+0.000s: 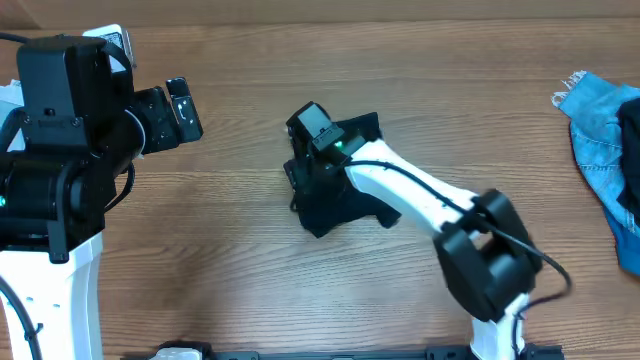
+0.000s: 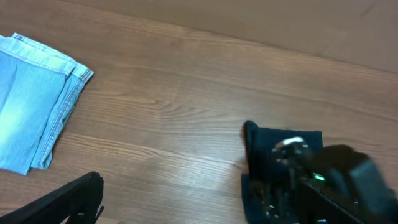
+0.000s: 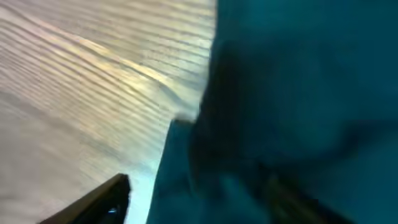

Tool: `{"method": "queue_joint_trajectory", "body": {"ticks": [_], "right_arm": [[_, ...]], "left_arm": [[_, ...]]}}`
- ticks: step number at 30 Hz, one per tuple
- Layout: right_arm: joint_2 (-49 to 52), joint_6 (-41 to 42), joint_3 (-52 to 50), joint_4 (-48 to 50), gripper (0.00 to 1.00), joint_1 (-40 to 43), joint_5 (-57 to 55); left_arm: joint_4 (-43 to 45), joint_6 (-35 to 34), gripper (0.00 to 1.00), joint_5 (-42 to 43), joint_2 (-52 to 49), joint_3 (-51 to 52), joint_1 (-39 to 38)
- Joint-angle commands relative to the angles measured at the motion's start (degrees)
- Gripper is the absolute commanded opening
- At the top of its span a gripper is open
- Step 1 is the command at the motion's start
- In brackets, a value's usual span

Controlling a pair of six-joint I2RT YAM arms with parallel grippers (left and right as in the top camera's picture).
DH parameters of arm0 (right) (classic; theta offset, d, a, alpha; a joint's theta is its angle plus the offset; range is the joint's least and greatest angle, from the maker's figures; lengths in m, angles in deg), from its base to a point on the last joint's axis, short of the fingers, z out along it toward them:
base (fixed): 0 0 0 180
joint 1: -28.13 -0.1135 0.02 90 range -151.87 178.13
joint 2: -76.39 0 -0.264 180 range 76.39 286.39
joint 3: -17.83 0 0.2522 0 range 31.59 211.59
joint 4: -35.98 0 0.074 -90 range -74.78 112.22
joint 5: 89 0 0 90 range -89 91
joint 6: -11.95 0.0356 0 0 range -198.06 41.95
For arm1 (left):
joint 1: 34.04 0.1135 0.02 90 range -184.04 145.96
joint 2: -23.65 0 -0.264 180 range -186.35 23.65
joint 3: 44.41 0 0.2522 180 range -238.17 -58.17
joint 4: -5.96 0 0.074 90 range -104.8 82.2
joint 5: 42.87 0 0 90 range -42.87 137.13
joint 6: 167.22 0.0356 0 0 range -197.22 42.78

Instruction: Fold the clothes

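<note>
right hand (image 1: 312, 140), fingers apart on the navy garment (image 1: 335, 210), looks between folds; next it must pinch a free edge beside it; left hand (image 1: 183, 108) wide, empty.

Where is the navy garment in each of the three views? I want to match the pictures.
Overhead: garment at the centre, partly under the right arm.
Left wrist: garment at the lower right, behind that arm.
Right wrist: garment fills the right half, very close and blurred.
Shared landmark: the wooden table under it.
</note>
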Motion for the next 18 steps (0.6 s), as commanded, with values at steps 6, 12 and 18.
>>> {"method": "queue_joint_trajectory", "body": {"ticks": [6, 12, 18], "right_arm": [[-16.0, 2.4, 2.7, -13.0, 0.80, 11.4, -1.2], [-16.0, 3.4, 2.7, -15.6, 0.80, 23.4, 12.5], [-16.0, 1.9, 2.7, -23.6, 0.79, 31.1, 12.7]], "left_arm": [[0.0, -0.2, 1.00, -0.7, -0.1, -0.2, 0.2], [0.1, -0.6, 1.00, 1.9, -0.1, -0.2, 0.2], [3.8, -4.4, 1.00, 9.0, -0.4, -0.2, 0.2]]}}
